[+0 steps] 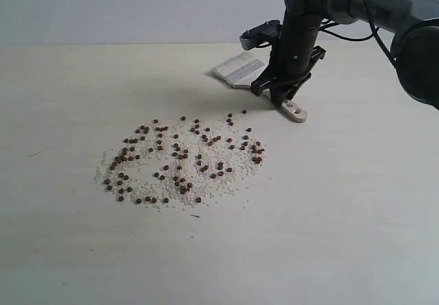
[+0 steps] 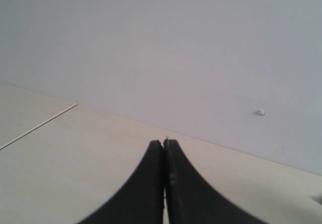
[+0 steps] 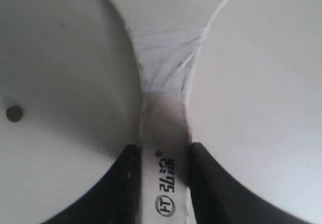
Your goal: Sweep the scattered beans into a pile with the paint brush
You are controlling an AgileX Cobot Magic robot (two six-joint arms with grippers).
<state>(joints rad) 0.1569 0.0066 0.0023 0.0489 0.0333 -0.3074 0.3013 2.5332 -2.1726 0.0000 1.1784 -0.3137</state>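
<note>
My right tool point(image 3: 163, 151) is clamped on the paint brush point(image 1: 238, 70) handle. The brush seems to lie flat on the bench point(image 1: 357, 223), just behind the beans point(image 1: 182, 161). I should tip the bristles down, then sweep inward from the edges. My left tool point(image 2: 164, 146) is closed on nothing.

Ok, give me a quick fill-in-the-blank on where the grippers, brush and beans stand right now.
1. The right gripper grips the paint brush by its ____.
2. The left gripper is shut and holds ____.
3. The beans lie ____ over the table, not yet in a pile.
Missing words: handle; nothing; scattered.
</note>
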